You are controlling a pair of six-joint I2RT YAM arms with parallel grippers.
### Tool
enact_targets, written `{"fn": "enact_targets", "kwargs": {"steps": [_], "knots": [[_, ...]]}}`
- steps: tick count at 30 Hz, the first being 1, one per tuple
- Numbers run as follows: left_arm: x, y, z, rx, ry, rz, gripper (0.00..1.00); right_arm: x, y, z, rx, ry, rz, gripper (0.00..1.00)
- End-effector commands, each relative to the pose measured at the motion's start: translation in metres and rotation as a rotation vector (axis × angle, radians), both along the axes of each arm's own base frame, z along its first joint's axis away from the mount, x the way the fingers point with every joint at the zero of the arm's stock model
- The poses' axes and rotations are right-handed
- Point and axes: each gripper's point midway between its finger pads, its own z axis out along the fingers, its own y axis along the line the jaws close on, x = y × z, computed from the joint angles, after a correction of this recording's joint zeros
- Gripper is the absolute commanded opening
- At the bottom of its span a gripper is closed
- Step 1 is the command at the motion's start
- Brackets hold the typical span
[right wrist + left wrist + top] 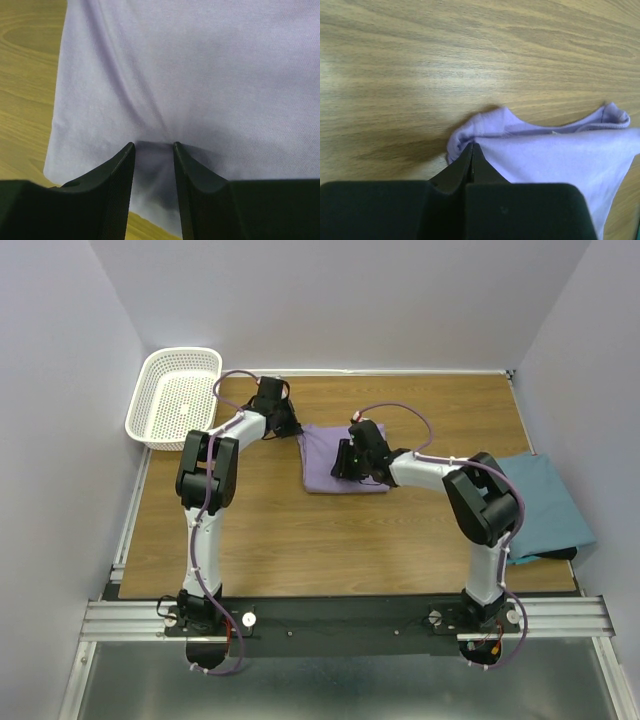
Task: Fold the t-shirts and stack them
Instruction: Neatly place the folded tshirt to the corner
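The lavender t-shirt (322, 462) lies folded in a small rectangle at the middle of the table. My left gripper (291, 426) is at its far left corner, jaws shut, and the cloth (560, 160) puckers up at the gripper's tip (472, 145). My right gripper (344, 461) is open, its fingertips pressed down onto the shirt (200, 75) near one edge, with creases running out from between them (154, 145). The teal t-shirt (540, 505) lies flat at the right edge of the table, partly under my right arm.
A white mesh basket (175, 395) stands at the far left corner, hanging partly over the edge of the wooden table (300, 540). Walls close in the far side and both sides.
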Motion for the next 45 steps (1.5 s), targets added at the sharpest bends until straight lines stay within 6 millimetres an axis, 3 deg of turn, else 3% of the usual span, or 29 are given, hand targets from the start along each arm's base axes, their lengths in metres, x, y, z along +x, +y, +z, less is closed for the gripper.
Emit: {"fn": "enact_targets", "kwargs": {"steps": [1, 6, 9, 12, 17, 20, 24, 29, 36, 40, 45], "knots": [[-0.004, 0.001, 0.004, -0.016, -0.005, -0.016, 0.00, -0.051, -0.048, -0.047, -0.202, 0.161, -0.018, 0.45], [-0.020, -0.003, -0.001, -0.040, 0.011, -0.033, 0.00, -0.056, -0.054, -0.029, -0.197, 0.135, -0.024, 0.51], [-0.023, -0.003, 0.004, -0.044, 0.001, -0.033, 0.00, -0.048, -0.048, -0.001, -0.163, 0.085, -0.023, 0.55], [-0.022, -0.002, 0.024, -0.048, -0.041, -0.031, 0.00, -0.040, -0.037, 0.029, -0.121, 0.032, -0.014, 0.55], [-0.017, -0.005, 0.067, -0.071, -0.131, -0.050, 0.00, -0.039, -0.017, 0.055, -0.111, -0.028, 0.000, 0.47], [-0.018, -0.012, 0.080, -0.088, -0.159, -0.076, 0.00, -0.047, 0.006, 0.046, -0.128, -0.026, 0.039, 0.45], [-0.027, -0.028, 0.081, -0.098, -0.156, -0.128, 0.00, -0.051, 0.027, 0.035, -0.149, -0.023, 0.060, 0.45], [-0.034, -0.042, 0.055, -0.093, -0.113, -0.163, 0.00, -0.056, 0.043, 0.010, -0.216, -0.025, 0.086, 0.43], [-0.038, -0.043, 0.000, -0.062, -0.010, -0.150, 0.00, -0.082, 0.039, -0.016, -0.254, 0.032, 0.090, 0.35], [-0.040, -0.040, -0.015, -0.046, 0.025, -0.132, 0.00, -0.095, 0.045, -0.023, -0.258, 0.047, 0.111, 0.33], [-0.037, -0.037, -0.014, -0.027, 0.024, -0.122, 0.00, -0.112, 0.053, -0.024, -0.264, 0.041, 0.125, 0.34]]}}
